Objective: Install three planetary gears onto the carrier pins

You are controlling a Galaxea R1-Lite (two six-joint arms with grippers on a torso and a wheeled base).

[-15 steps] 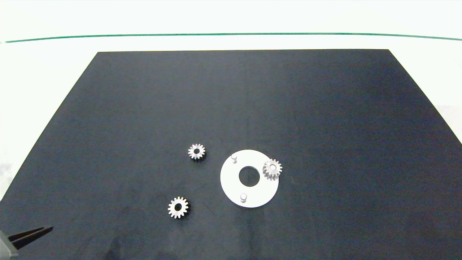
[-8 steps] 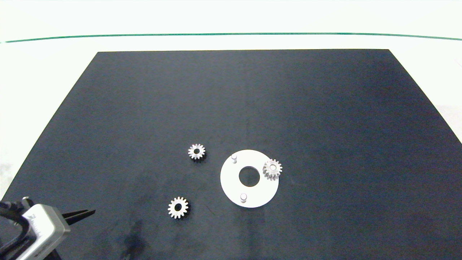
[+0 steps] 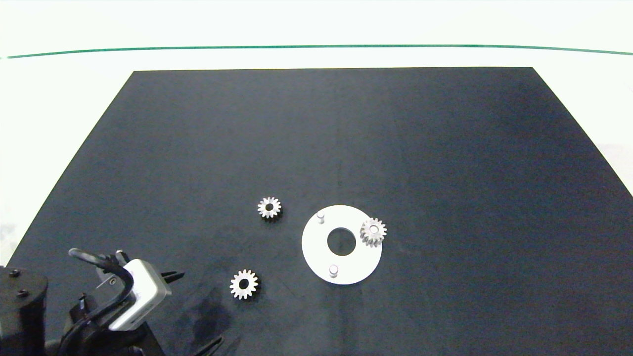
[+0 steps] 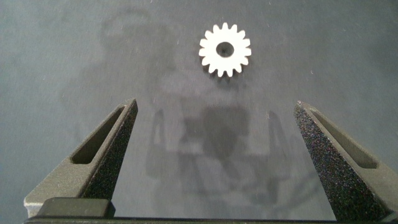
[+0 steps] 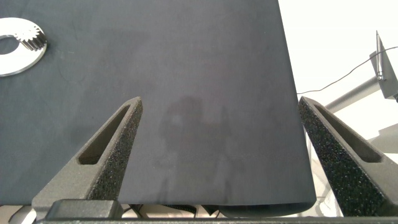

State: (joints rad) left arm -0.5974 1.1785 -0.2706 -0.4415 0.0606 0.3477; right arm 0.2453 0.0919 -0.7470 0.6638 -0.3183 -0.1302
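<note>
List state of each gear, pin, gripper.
near gear: loose, flat on the mat
far gear: loose, flat on mat
third gear: seated on a pin of the white disc
far pin: bare
near pin: bare
left gripper: open, short of near gear
right gripper: open, empty

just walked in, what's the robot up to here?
It is fitting gears onto a white disc with pins. One gear already sits on a pin; two pins are bare. The left gripper, open, hovers at the mat's near left corner, lined up on the nearer loose gear. Another gear lies farther back. The right gripper is open, off by the mat's edge.
</note>
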